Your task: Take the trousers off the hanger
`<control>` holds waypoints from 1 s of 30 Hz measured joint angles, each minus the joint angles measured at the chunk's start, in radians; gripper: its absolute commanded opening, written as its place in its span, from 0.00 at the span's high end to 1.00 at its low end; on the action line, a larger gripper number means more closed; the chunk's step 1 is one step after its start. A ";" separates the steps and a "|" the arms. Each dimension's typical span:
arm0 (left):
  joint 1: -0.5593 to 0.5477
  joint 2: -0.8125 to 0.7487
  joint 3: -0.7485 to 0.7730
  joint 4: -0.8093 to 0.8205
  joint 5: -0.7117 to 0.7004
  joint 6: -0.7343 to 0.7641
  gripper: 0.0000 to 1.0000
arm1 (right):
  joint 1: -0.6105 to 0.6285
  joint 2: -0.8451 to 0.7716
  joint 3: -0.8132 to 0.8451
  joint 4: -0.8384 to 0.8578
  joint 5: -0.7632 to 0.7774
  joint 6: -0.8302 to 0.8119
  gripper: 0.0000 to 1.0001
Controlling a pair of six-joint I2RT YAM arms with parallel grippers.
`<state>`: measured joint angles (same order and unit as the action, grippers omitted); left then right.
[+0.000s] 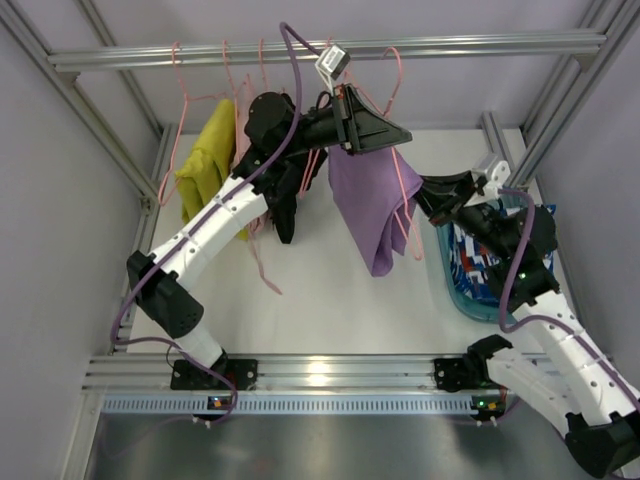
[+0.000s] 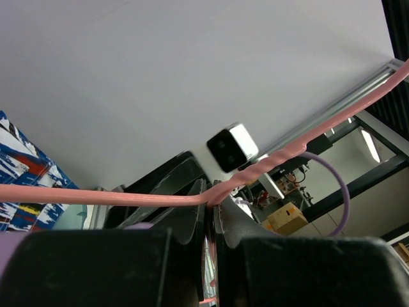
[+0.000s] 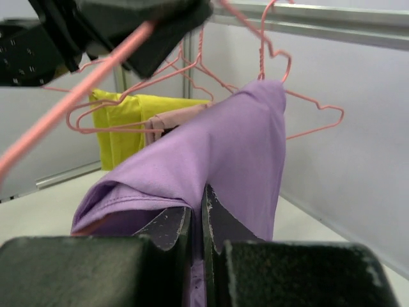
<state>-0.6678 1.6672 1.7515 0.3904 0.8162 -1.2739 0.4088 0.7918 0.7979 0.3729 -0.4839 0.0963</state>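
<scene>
Left arm stretches up from its base toward the rail [image 1: 300,48]; the left gripper [image 2: 211,203] is pinched tight on the pink hanger [image 2: 96,194], wire between its fingers. Right arm reaches in from the right, elbow bent; the right gripper [image 3: 203,214] is clamped on the purple trousers [image 3: 223,153] (a fold of cloth in its jaws), which drape over that hanger; the teal basket [image 1: 452,285] beside the right arm holds blue patterned cloth [image 1: 480,260].

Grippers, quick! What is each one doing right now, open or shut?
Left gripper: closed on the pink hanger.
Right gripper: closed, pinching the purple trousers.
</scene>
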 measured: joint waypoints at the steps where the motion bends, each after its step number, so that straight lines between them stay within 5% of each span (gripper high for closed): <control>1: 0.000 -0.008 -0.020 0.005 0.005 0.008 1.00 | -0.001 -0.016 0.009 -0.027 0.012 0.000 1.00; 30: -0.004 -0.046 -0.284 0.016 0.048 0.122 1.00 | -0.005 -0.160 0.235 -0.267 0.427 -0.099 1.00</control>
<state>-0.6716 1.6211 1.4673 0.4068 0.8642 -1.1519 0.4038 0.6315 1.0332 0.1059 -0.0566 -0.0025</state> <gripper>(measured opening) 0.071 0.033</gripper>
